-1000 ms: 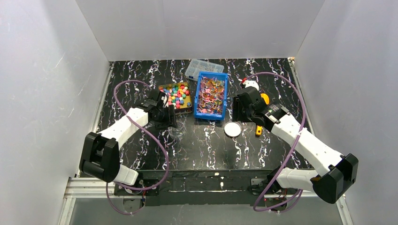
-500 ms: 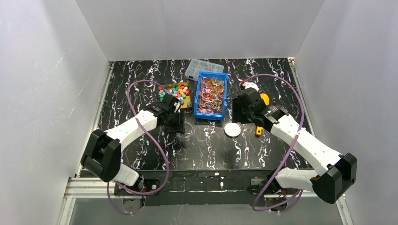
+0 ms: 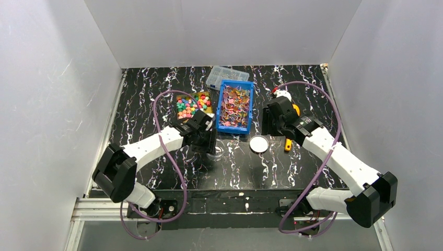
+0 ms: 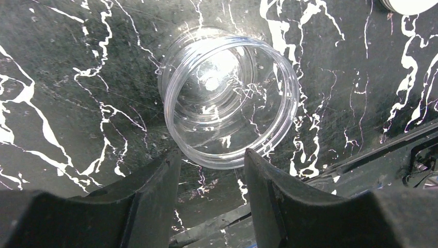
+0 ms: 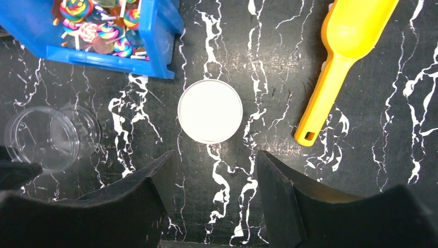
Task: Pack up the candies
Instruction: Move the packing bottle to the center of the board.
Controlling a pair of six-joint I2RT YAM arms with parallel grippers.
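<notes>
– Candies (image 3: 234,107) first: where do they sit?
– In two containers at the back of the black, white-veined marble-look table (image 3: 156,89). The biggest is a deep blue plastic bin (image 3: 233,130), heaped with shiny pink, orange and gold wrapped sweets. The right wrist camera shows rainbow-swirl rounds on white sticks among them. Just left of the bin, a flat olive-brown tray (image 3: 179,99) holds chunky little pieces (image 3: 191,105) in green, pink, blue, yellow and orange.
– Anything else back there?
– A clear compartment box (image 3: 225,75) of pale small parts, just behind the bin's far left corner (any print on it or on the wrappers is too small to read).
– And the smaller items?
– A clear round plastic jar (image 4: 289,103) stands upright in front of the bin's near left corner, and the table's veins show straight through its bottom. To its right a white round lid (image 5: 210,111) lies flat. Beyond that is a yellow plastic scoop (image 5: 341,57), handle toward the arms.
– The grippers?
– The left gripper (image 4: 212,155) has its fingers apart, tips flanking the jar's near rim. Whether they squeeze it or merely touch it, I cannot tell. The right gripper (image 5: 214,157) hangs over the lid with its fingers spread, clear of it.
</notes>
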